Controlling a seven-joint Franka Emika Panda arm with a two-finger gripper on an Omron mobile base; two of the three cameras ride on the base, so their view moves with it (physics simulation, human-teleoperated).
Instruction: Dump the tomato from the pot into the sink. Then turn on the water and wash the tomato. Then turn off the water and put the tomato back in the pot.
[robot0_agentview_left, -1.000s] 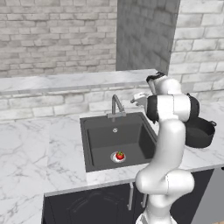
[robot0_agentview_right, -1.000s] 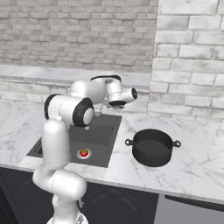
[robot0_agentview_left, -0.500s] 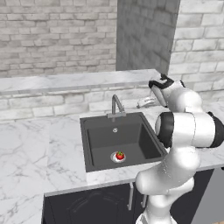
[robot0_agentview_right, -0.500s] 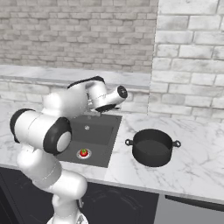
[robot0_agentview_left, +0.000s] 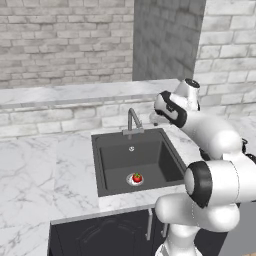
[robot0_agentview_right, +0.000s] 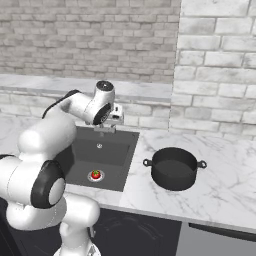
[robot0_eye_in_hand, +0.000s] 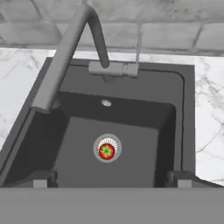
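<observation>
The tomato (robot0_eye_in_hand: 106, 151) is seen resting on the drain (robot0_eye_in_hand: 107, 148) of the sink (robot0_agentview_left: 116, 160), so dumping appears done. The pot (robot0_agentview_right: 173, 168) is left upright on the table (robot0_agentview_right: 215, 185) (well apart). The hand (robot0_agentview_right: 113, 116), released and empty, is held by the faucet (robot0_agentview_left: 132, 120), presumably to start the water.

My arm is bent forward and over at the elbow, wrist angled down. My end effector (robot0_eye_in_hand: 112, 178) hangs with its fingers spread wide apart, gripping nothing.
</observation>
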